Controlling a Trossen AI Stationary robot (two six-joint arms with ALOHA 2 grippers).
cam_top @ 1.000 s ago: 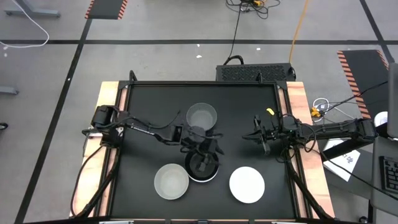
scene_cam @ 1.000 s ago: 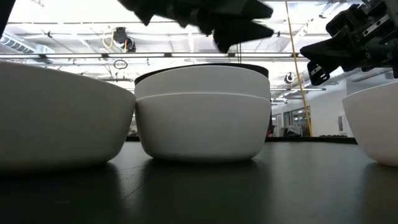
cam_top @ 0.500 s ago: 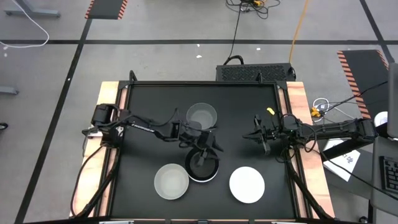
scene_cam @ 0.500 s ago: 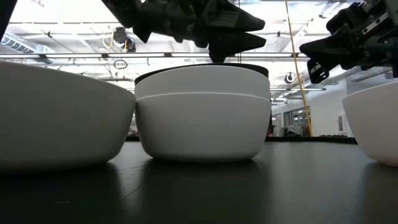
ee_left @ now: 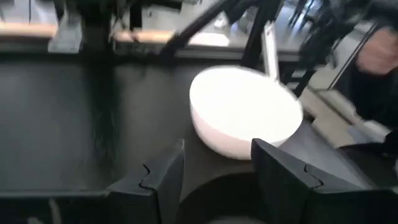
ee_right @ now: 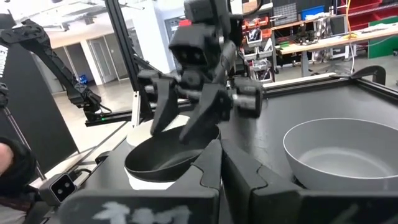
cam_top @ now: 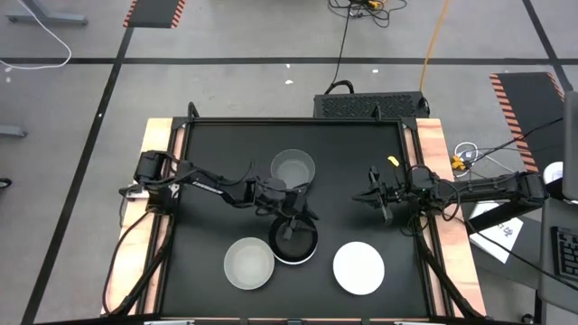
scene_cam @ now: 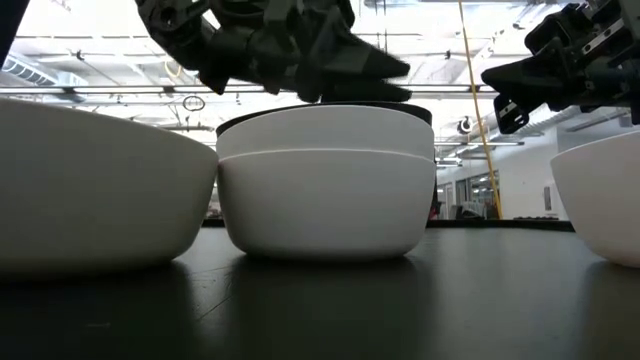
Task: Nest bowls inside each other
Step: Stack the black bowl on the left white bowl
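A black bowl (cam_top: 294, 239) sits nested in a white bowl (scene_cam: 325, 205); the low view shows a second white rim between them. Around this stack stand a pale grey bowl (cam_top: 293, 168) on the far side, an opaque pale bowl (cam_top: 248, 264) near left and a white bowl (cam_top: 358, 267) near right. My left gripper (cam_top: 289, 219) hovers open over the black bowl's far rim (ee_right: 171, 146), touching nothing. My right gripper (cam_top: 372, 197) waits shut above the table to the right of the bowls.
The bowls sit on a black table top (cam_top: 208, 144) framed by wooden edges. Open table lies along the far edge and to the left of the bowls. The white bowl (ee_left: 245, 115) lies ahead of my left fingers. Cables and a black box lie beyond the far edge.
My left gripper has drawn back from over the middle of the black bowl toward its far-left rim, staying open. The bowls have not moved.
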